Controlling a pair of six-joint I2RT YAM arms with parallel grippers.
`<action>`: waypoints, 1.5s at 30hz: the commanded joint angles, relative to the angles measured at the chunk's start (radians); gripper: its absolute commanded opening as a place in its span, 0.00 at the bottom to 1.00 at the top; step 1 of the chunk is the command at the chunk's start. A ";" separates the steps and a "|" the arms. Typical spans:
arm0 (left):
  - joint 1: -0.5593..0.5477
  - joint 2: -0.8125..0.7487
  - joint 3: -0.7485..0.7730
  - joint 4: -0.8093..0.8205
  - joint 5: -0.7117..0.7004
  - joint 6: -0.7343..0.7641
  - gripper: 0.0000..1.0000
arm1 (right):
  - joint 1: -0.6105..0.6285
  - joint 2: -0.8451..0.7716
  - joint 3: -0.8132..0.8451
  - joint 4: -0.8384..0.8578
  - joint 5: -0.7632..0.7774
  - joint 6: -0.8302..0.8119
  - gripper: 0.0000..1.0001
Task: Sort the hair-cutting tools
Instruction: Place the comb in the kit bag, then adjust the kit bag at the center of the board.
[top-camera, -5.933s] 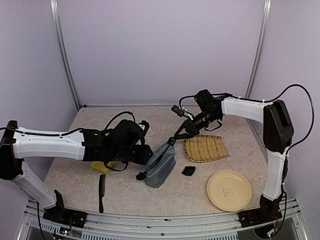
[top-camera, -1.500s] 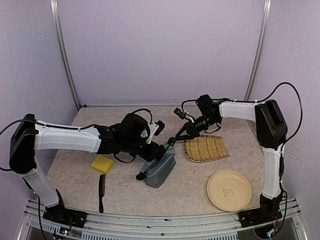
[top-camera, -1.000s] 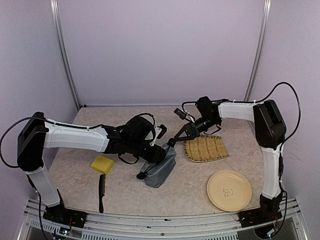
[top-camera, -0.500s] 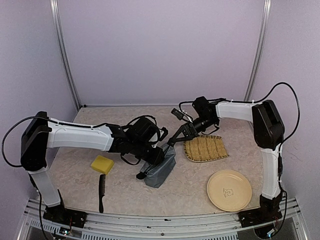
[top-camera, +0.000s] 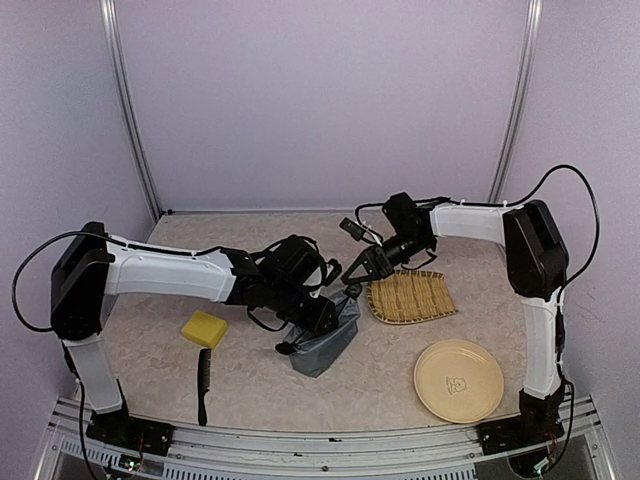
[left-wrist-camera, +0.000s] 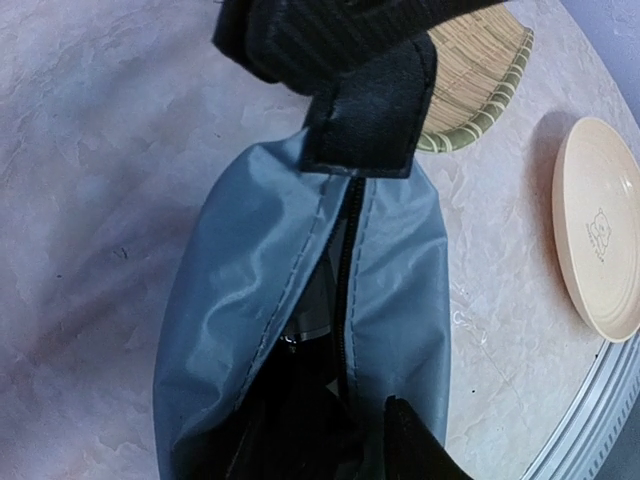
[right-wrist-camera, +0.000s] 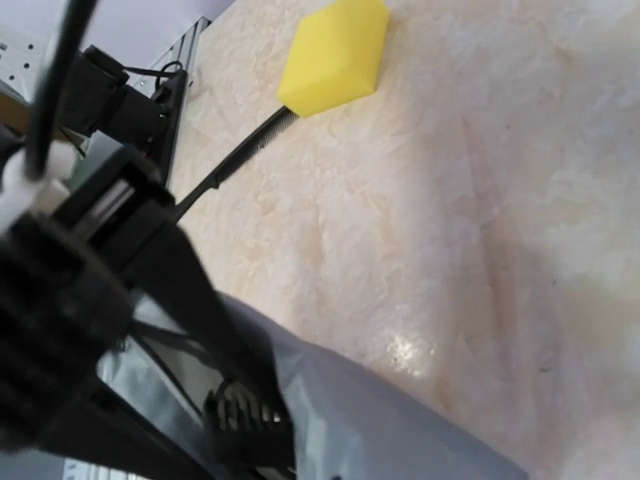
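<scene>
Long black comb (top-camera: 204, 385) flat on table (top-camera: 300, 400), front left, tip just by yellow sponge (top-camera: 204, 328). Prob light, thin, stiff, a bit slippy. Lies low, so hard to pinch. Best to nip across the thick back, near the mid. Other tools not seen; maybe in grey-blue pouch (top-camera: 325, 340), soft n floppy.

Right gripper (top-camera: 352, 287) clamped tight on pouch's black end tab (left-wrist-camera: 368, 110). Left gripper (top-camera: 316, 318) down at pouch mouth; partly open.

Top view only: whole table; bamboo tray (top-camera: 410, 295), plate (top-camera: 458, 380) also in left wrist view. Left wrist view only: zip slit w/ sth shiny inside. Right wrist view: comb teeth up close.
</scene>
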 joint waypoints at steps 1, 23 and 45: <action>0.004 -0.013 0.028 -0.018 -0.016 -0.012 0.41 | 0.006 -0.016 -0.012 0.010 0.007 -0.005 0.04; -0.037 -0.314 -0.188 -0.170 -0.153 -0.243 0.45 | 0.006 -0.088 -0.072 0.016 0.124 -0.062 0.38; 0.012 -0.449 -0.344 -0.109 -0.011 -0.263 0.00 | -0.064 -0.106 -0.090 -0.026 -0.061 -0.053 0.00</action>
